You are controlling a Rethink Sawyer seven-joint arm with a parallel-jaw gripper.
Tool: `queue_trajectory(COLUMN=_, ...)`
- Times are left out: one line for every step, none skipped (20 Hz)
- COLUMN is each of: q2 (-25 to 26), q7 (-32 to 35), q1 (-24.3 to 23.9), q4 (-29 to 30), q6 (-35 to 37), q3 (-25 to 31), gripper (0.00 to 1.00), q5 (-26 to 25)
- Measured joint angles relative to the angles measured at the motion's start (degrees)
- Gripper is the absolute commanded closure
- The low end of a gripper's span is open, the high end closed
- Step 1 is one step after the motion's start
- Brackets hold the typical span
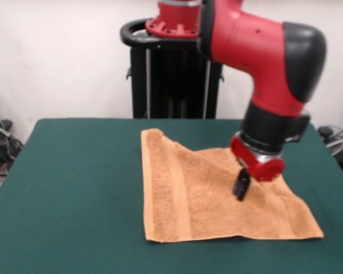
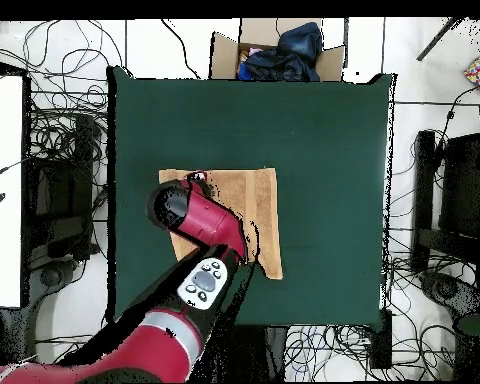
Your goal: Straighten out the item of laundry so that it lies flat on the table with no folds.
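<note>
The orange-tan towel (image 1: 206, 194) lies spread on the green table (image 1: 74, 171), a woven band running down its left side. Its far edge slants from the far left corner down toward my gripper, so the far right part looks drawn in or folded. My gripper (image 1: 242, 186) points down and hovers above the towel's right half, near that slanted edge. I cannot tell whether it is open or shut. In the overhead view the arm covers much of the towel (image 2: 256, 205), and the gripper is hidden beneath the arm.
The robot's black pedestal (image 1: 171, 74) stands at the table's far side. In the overhead view a cardboard box with dark blue cloth (image 2: 274, 50) sits past the table's (image 2: 324, 130) top edge. Cables lie on the floor all around.
</note>
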Motion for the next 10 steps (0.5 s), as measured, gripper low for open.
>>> queue_trajectory(q2=0.0, q7=0.0, q1=-0.7, q4=0.2, q6=-0.7, q3=0.0, gripper=1.00, q5=-0.9)
queue_trajectory(q2=0.0, q7=0.0, q1=-1.2, q4=0.4, q6=-1.2, q3=0.1, gripper=1.00, q5=-1.6)
queue_trajectory(q2=0.0, q7=0.0, q1=-2.3, q4=0.7, q6=-2.2, q3=0.2, gripper=1.00, q5=-3.1)
queue_trajectory(q2=0.0, q7=0.0, q1=-3.5, q4=1.0, q6=-3.2, q3=0.3, gripper=1.00, q5=-4.7)
queue_trajectory(q2=0.1, q7=0.0, q1=-4.1, q4=1.1, q6=-3.7, q3=0.3, gripper=1.00, q5=-5.5)
queue_trajectory(q2=0.1, q7=0.0, q1=-4.7, q4=1.2, q6=-4.2, q3=0.4, gripper=1.00, q5=-6.3)
queue_trajectory(q2=0.2, q7=0.0, q1=-5.5, q4=1.3, q6=-4.7, q3=0.5, gripper=1.00, q5=-7.4)
queue_trajectory(q2=0.4, q7=0.0, q1=-7.8, q4=1.3, q6=-5.6, q3=0.8, gripper=1.00, q5=-10.3)
queue_trajectory(q2=0.4, q7=0.0, q1=-8.7, q4=1.3, q6=-5.7, q3=1.0, gripper=1.00, q5=-11.3)
queue_trajectory(q2=0.5, q7=0.0, q1=-9.1, q4=1.3, q6=-5.8, q3=1.2, gripper=1.00, q5=-11.8)
